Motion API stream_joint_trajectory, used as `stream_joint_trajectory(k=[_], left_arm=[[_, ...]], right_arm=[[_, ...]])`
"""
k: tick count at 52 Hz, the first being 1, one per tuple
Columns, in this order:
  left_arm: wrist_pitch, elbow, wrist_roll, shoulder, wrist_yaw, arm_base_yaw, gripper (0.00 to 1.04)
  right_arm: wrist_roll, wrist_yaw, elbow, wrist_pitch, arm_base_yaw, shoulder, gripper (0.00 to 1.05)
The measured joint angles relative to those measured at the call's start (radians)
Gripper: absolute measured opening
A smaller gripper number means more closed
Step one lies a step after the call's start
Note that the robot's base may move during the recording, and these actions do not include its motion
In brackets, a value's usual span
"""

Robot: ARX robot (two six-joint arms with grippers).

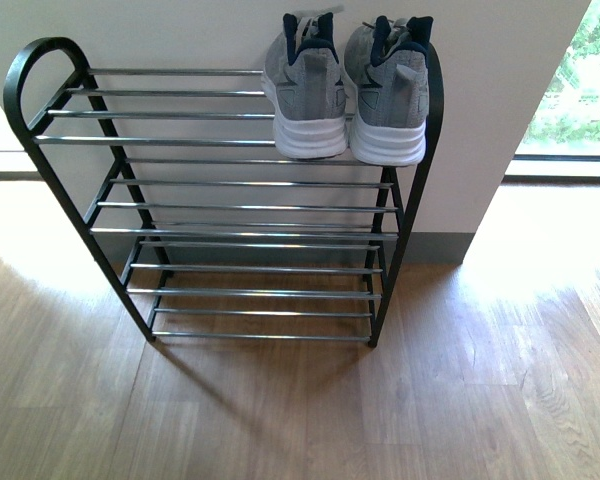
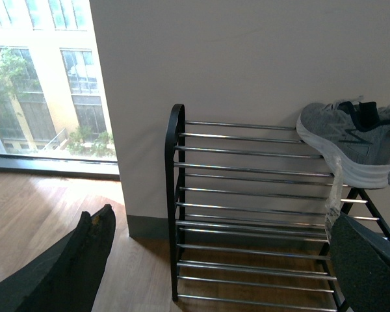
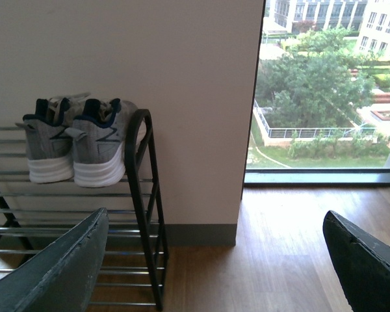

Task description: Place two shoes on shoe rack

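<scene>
Two shoes (image 1: 305, 90) atop shoe rack (image 1: 180, 184), wood floor (image 1: 280, 420), likely against wall (image 1: 180, 30); left fingers (image 2: 65, 266), right fingers (image 3: 58, 270) wide.

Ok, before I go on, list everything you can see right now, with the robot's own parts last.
shoes: 2, grey knit with white soles and navy collars, side by side at the right end of the rack's top tier, heels toward the front camera
shoe rack: 1, black frame with chrome bars, four tiers, standing against the wall; lower three tiers bare
wall: 1, off-white with a grey skirting, behind the rack
floor: 1, light brown wood, under and in front of the rack
windows: 2, greenery and buildings outside, one on each side of the wall
left gripper: 1, dark, jaws open and empty, short of the rack
right gripper: 1, dark, jaws open and empty, short of the rack
</scene>
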Motion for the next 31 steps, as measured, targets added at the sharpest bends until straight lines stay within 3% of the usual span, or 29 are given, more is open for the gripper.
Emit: stream_joint_trajectory(k=[31], left_arm=[[0.0, 0.0, 0.0, 0.0, 0.0, 0.0, 0.95]], right_arm=[[0.0, 0.0, 0.0, 0.0, 0.0, 0.0, 0.96]])
